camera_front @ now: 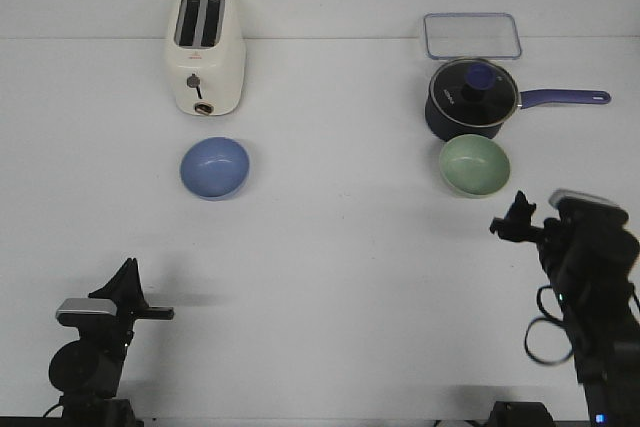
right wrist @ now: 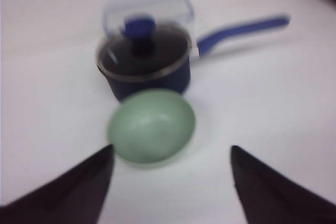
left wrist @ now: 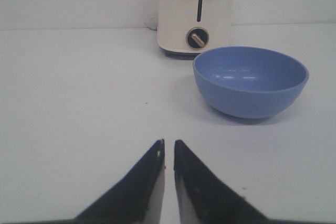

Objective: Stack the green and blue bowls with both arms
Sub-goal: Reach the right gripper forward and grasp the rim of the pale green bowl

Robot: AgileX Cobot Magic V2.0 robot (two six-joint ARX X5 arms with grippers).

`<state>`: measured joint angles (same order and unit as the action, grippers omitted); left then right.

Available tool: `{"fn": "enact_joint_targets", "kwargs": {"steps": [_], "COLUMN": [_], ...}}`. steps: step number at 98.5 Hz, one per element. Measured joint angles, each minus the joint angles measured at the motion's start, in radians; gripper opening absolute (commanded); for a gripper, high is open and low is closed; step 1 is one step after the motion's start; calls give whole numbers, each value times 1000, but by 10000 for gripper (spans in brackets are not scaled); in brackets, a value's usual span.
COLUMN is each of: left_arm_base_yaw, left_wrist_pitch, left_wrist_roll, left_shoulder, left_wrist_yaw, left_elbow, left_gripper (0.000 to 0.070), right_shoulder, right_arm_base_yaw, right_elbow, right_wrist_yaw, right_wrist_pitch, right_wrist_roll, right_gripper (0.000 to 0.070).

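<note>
Left gripper (left wrist: 168, 148): nearest you, low at the table's front left; its jaws are together, holding nothing, well short of any bowl.
Right gripper (right wrist: 170, 153): raised at the front right, jaws spread wide and empty. You see the green bowl framed between the tips, which suits an approach to its rim.
Table (camera_front: 340, 277): white and bare between the arms and the bowls.
Blue bowl (camera_front: 214, 168): upright on the left, just in front of the toaster, ahead and to the right of your left gripper.
Green bowl (camera_front: 474, 165): upright on the right, against or just in front of the pan. That leaves you little room behind it, so come at its near rim.
Toaster (camera_front: 204, 52): cream, behind the blue bowl.
Pan (camera_front: 472, 99): navy, glass lid on, handle pointing right.
Tub (camera_front: 472, 36): clear, farthest back, behind the pan.
Stage: neither bowl is held yet; you likely start with the right arm.
</note>
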<state>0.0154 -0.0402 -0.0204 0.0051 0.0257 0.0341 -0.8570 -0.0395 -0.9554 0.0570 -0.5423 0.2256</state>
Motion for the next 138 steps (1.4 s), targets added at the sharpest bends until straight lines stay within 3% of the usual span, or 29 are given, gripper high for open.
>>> {"fn": "enact_joint_targets", "kwargs": {"steps": [35, 51, 61, 77, 98, 107, 114, 125, 138], "left_arm_base_yaw": [0, 0, 0, 0, 0, 0, 0, 0, 0], "left_wrist_pitch": [0, 0, 0, 0, 0, 0, 0, 0, 0], "left_wrist_roll": [0, 0, 0, 0, 0, 0, 0, 0, 0], "left_shoulder": [0, 0, 0, 0, 0, 0, 0, 0, 0], "left_wrist_yaw": [0, 0, 0, 0, 0, 0, 0, 0, 0], "left_elbow": [0, 0, 0, 0, 0, 0, 0, 0, 0], "left_gripper": [15, 15, 15, 15, 15, 15, 15, 15, 15], "right_shoulder": [-606, -760, -821, -874, -916, -925, -925, -925, -925], "right_arm_base_yaw": [-49, -84, -101, -116, -117, -117, -117, -119, -134], "right_elbow": [-285, -328, -330, -331, -333, -333, -333, -333, -335], "right_wrist_yaw": [13, -35, -71, -116, -144, -144, -144, -146, -213], "right_wrist_pitch": [-79, -73, -36, 23, 69, 68, 69, 69, 64], "right_wrist_roll": [-22, -28, -28, -27, -8, 0, 8, 19, 34], "right_gripper": [519, 515, 452, 444, 203, 136, 0, 0, 0]}}
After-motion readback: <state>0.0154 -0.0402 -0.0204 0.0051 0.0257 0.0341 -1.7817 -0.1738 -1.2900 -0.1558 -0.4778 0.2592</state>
